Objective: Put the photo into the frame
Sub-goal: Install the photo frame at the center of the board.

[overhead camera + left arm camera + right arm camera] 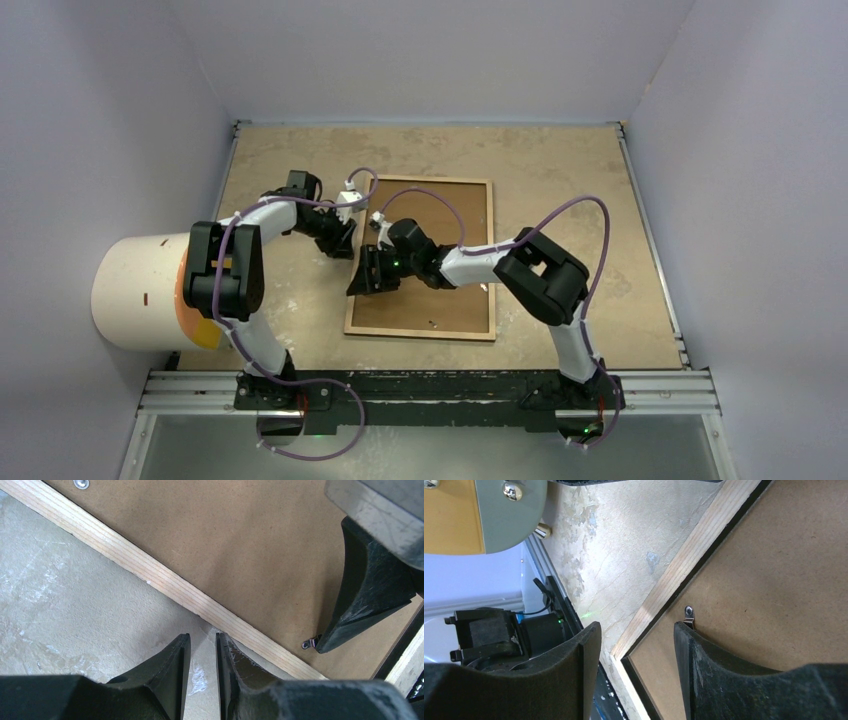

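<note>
table [560, 160]: beige, pretty scuffed and blotchy
room: pale lilac walls [100, 100] boxing it in
frame [440, 181]: lying flat mid-table, back side up, with a light wood rim around a brown backing board [440, 300]
left claw [202, 637]: almost pressed together, nothing in it, right at the frame's left rim
right claw [636, 625]: spread, straddling that rim, one finger by a little metal tab [689, 612]
</note>
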You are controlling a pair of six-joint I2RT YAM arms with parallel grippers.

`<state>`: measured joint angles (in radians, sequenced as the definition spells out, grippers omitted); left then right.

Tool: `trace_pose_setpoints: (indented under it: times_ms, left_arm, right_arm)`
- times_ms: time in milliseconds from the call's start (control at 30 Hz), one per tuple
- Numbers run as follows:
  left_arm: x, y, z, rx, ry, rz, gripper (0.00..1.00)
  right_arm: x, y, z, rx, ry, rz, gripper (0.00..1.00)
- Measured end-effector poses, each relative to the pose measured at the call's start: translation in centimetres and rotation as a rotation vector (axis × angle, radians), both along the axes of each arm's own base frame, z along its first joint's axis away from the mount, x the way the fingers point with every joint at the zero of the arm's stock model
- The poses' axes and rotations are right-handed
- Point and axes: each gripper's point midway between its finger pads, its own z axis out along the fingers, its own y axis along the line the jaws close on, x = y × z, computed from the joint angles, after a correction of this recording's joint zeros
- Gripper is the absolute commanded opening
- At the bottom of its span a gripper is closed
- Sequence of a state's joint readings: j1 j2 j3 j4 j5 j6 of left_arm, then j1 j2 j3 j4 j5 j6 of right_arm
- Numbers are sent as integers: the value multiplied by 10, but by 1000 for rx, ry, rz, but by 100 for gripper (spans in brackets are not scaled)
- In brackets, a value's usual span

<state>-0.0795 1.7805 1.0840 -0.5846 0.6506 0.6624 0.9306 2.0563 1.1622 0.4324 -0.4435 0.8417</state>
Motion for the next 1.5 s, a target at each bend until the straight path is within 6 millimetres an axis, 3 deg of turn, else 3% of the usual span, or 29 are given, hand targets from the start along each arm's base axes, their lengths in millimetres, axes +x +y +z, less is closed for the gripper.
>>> trace_pose_setpoints:
  times_ms: [333, 567, 1067, 1500]
  left_arm:
    - [-1, 1, -1, 4, 1, -1, 25]
    - [-1, 1, -1, 4, 1, -1, 24]
    - [-1, 1, -1, 4, 1, -1, 23]
    - [-1, 1, -1, 4, 1, -1, 23]
  right_arm:
    - [3, -7, 6, -15, -6, -2, 56]
    - [8, -15, -1, -48, -17, -8, 55]
    - [19, -14, -2, -55, -75, -37, 52]
    - [15, -8, -4, -39, -81, -23, 48]
